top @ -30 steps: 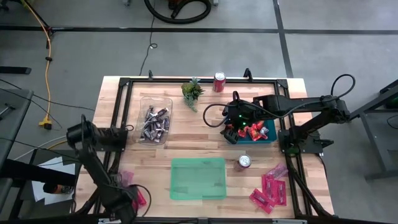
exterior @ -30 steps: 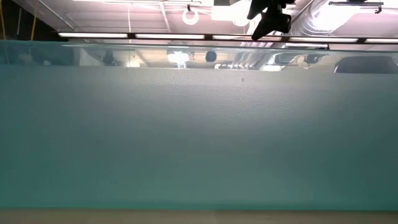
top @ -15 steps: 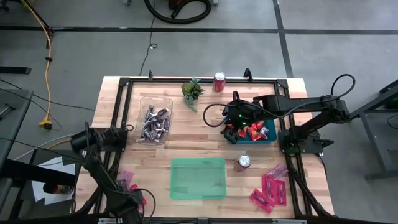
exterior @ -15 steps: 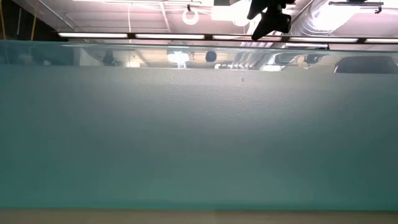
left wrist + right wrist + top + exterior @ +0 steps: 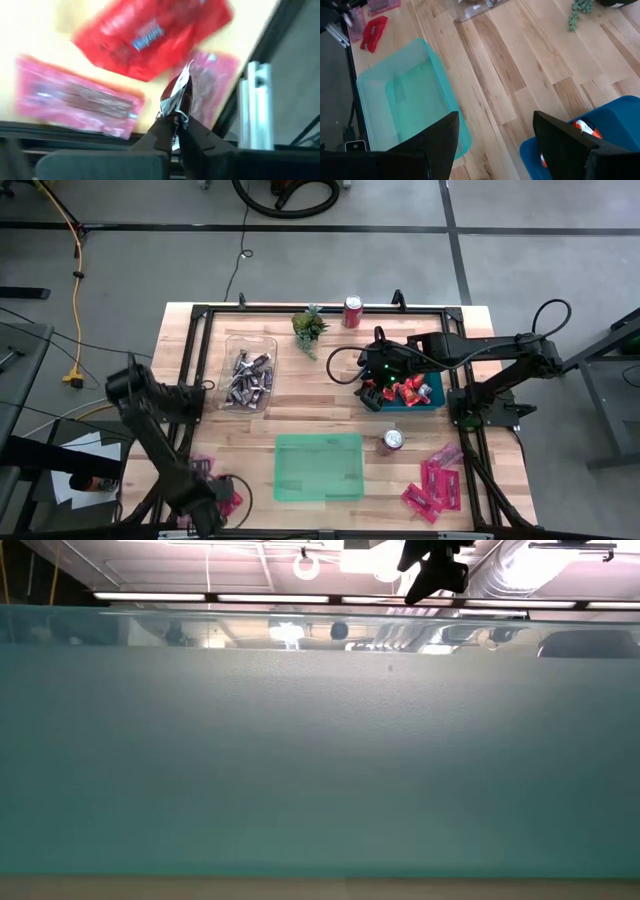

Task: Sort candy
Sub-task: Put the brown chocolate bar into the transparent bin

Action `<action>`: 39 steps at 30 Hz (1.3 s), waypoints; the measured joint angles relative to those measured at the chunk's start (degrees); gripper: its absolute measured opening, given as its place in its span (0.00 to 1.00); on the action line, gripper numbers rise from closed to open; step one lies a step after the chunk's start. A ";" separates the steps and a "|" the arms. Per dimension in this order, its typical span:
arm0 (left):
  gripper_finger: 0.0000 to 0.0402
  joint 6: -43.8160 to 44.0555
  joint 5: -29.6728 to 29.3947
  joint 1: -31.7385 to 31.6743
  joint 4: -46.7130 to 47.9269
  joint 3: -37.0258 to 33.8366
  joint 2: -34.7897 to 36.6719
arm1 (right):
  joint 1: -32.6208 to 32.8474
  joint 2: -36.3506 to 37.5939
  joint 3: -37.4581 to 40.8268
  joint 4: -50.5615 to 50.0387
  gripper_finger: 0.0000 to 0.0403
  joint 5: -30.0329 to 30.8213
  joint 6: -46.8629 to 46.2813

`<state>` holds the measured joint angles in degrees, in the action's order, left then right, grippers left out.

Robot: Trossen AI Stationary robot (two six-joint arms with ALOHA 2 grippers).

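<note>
Where jaws gaped earlier, left gripper (image 5: 176, 120) clamps silver-ended candy (image 5: 176, 95) (tight) — right waits.

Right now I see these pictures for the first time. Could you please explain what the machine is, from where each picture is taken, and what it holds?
These are two robot arms at a wooden table, sorting candy. One picture looks straight down from above. One is taken at table height, but the wall of the green tray fills it. The other two come from a camera on each arm's wrist.

On the table are a clear tray of dark bars, a blue tray with red packets, loose pink packets, two soda cans and a small plant.

The left claw, beside more pink and red packets, is shut on a small silver-wrapped sweet. The right claw hangs open above the blue tray's edge, holding nothing.
</note>
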<state>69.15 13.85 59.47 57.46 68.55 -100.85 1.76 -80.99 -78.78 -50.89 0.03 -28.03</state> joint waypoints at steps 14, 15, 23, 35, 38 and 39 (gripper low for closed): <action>0.00 -4.19 -52.98 -26.16 11.18 0.04 27.18 | 0.00 -0.02 0.00 2.80 0.62 3.60 -1.61; 0.00 -5.00 -55.03 -29.83 12.28 -0.02 27.74 | 0.00 -0.02 0.00 3.29 0.62 4.01 -1.76; 0.00 -7.45 -51.22 -53.16 -0.27 -17.12 32.98 | -0.02 -0.02 0.00 3.93 0.62 3.98 -2.96; 0.00 -0.51 -36.61 -63.25 -19.51 -34.03 32.42 | -0.02 -0.02 0.00 3.97 0.62 5.60 -4.11; 0.00 -1.84 -35.19 -64.81 -19.16 -33.99 29.76 | -0.02 -0.02 0.00 4.13 0.62 5.63 -4.09; 0.00 -2.41 -34.37 -65.34 -18.99 -33.99 28.67 | -0.02 -0.02 0.00 4.28 0.62 5.79 -4.09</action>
<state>66.74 -20.52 -5.87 38.47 34.57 -72.18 1.74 -81.01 -78.78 -46.61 5.82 -32.12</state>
